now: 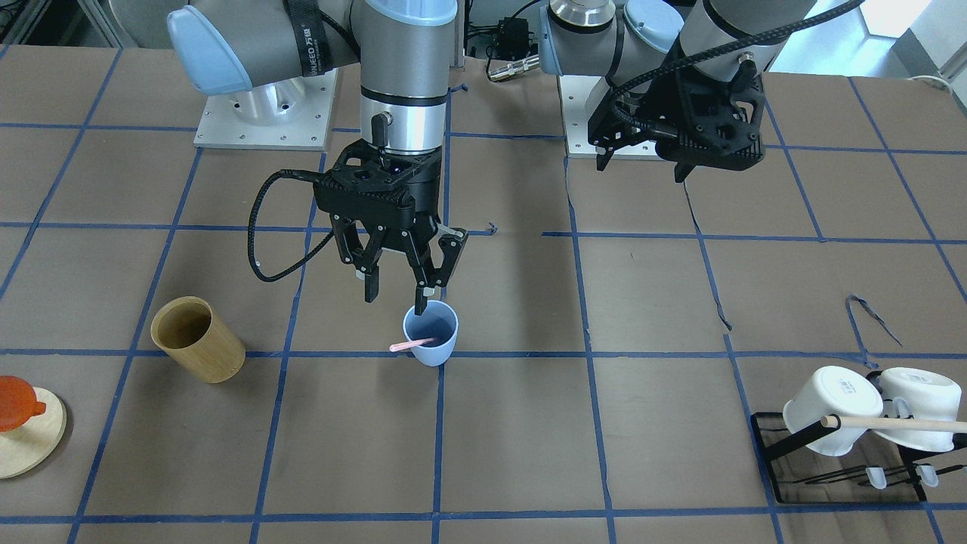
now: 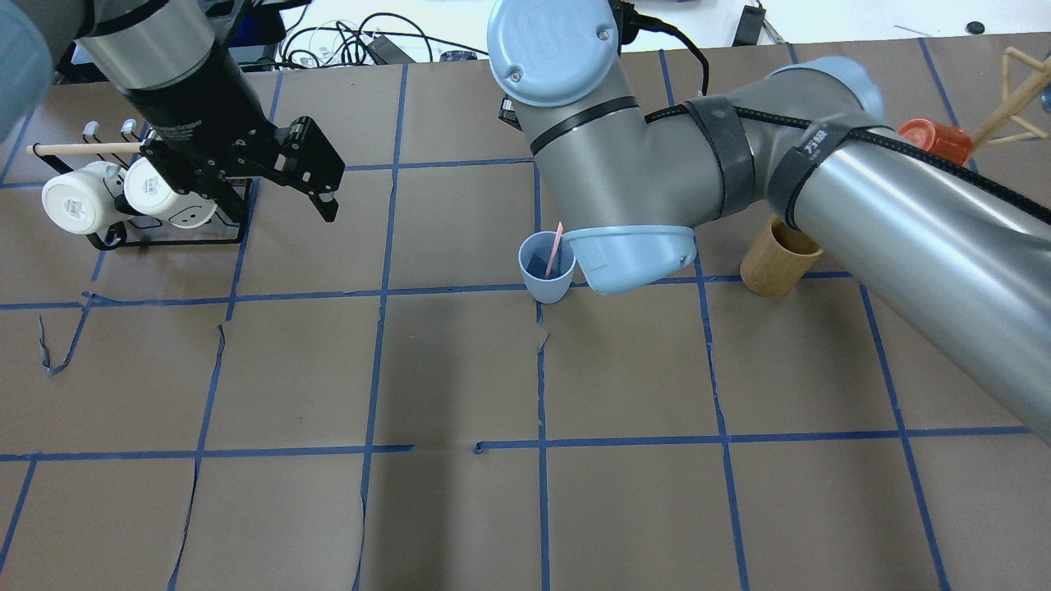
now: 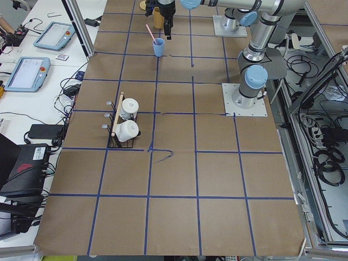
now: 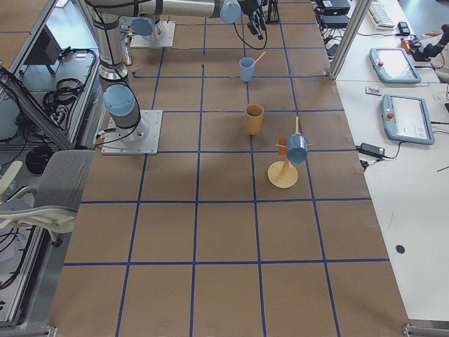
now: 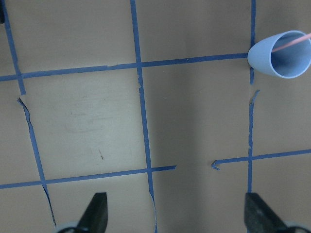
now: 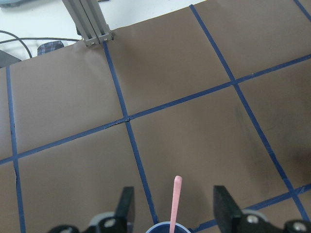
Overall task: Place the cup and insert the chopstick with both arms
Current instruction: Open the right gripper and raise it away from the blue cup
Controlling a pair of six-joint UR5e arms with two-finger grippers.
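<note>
The light blue cup stands upright on a blue tape line near the table's middle. The pale pink chopstick leans inside it, its top sticking out over the rim. My right gripper hangs well above the cup and off to its side, open. In the right wrist view the chopstick rises between the spread fingers without touching them. My left gripper is open and empty, held high and apart from the cup. In the left wrist view the cup is at the top right.
A tan wooden cylinder stands on the right arm's side of the cup. An orange cup on a round wooden stand is further out that way. A black rack with two white mugs stands on the left arm's side.
</note>
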